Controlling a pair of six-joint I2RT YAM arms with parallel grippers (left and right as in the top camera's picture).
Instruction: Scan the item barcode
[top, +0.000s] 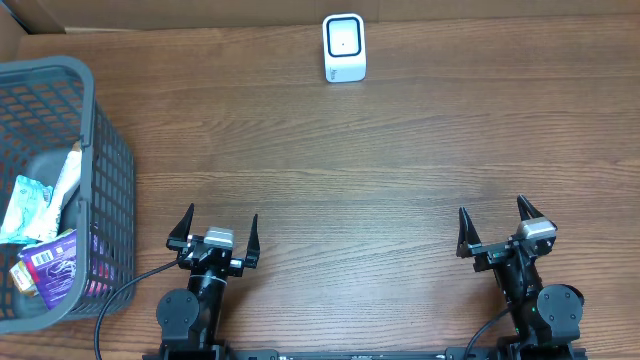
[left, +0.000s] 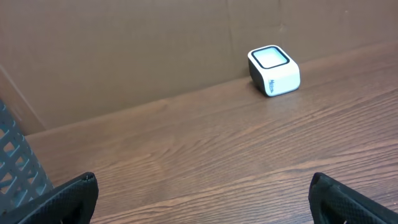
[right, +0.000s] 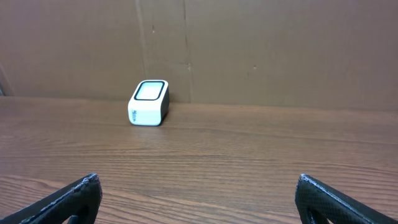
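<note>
Scanner (top: 344, 47): 1 | basket (top: 108, 130): 1 | left claw (top: 222, 213), right claw (top: 491, 205): 2, both spread wide, empty

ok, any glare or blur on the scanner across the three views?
Overhead: small white box-shaped barcode scanner sharp, light even, no glare. Left wrist: scanner tilted in frame, its window reads pale, no hotspot. Right wrist: scanner sharp; black fingertips at the bottom edge dark, little detail.
</note>
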